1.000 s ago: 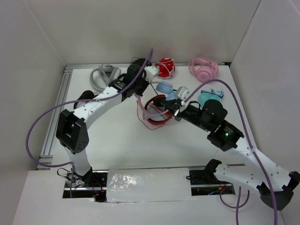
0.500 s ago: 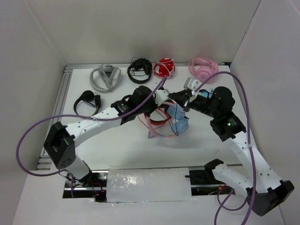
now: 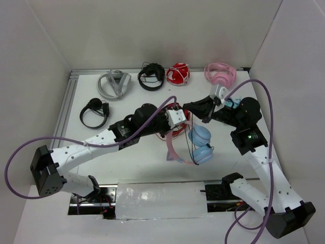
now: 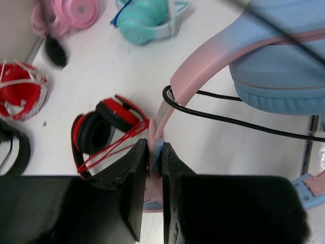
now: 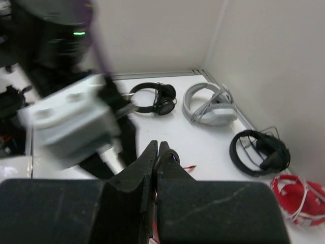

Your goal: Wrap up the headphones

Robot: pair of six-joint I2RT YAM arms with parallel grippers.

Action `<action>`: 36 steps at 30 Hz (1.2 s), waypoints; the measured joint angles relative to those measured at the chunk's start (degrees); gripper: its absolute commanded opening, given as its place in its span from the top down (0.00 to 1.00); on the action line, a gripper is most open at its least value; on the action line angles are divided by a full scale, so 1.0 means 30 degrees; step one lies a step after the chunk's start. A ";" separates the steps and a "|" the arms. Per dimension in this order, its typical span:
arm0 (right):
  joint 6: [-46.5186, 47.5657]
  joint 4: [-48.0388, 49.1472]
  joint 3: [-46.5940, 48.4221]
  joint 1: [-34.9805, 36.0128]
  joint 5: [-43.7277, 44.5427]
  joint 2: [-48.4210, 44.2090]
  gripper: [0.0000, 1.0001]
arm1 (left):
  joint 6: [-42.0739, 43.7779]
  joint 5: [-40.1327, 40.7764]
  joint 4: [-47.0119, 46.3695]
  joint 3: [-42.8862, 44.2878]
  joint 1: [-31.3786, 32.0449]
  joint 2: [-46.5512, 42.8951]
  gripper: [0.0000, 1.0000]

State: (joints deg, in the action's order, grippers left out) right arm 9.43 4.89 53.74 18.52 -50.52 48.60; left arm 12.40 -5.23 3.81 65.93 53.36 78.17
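Above the table [image 3: 127, 152], our left gripper [image 4: 156, 150] clamps the headphones' [image 3: 199, 137] pink headband [image 4: 203, 76]; our right gripper [image 5: 156, 150], pinched shut, should lead the cable [image 4: 244, 123] taut around it.

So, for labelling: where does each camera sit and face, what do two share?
Top external: above and behind, looking down on the white table, left arm and right arm.
Left wrist: looks down past the left gripper, shut on the pink-banded, blue-cupped headphones.
Right wrist: faces left past the shut right gripper.
Top and left wrist share the red-and-black headphones.
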 measured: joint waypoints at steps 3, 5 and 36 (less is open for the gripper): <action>-0.1843 0.0699 -0.0073 0.0007 0.1290 0.0474 1.00 | 0.0393 0.0168 -0.0605 -0.0211 0.1115 -0.0430 1.00; -0.3213 0.0991 -0.0138 0.0007 0.2186 0.0692 0.96 | 0.0401 0.0328 -0.0947 -0.0226 0.1545 -0.0634 1.00; -0.9806 -0.7417 0.1224 0.0000 0.9122 0.2550 0.00 | 0.0882 0.1282 -0.0015 0.0991 0.2514 -0.0976 1.00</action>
State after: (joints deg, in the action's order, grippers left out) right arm -19.99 -17.37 57.41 18.52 -23.16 56.25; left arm 15.05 -1.39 3.77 68.90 60.90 75.24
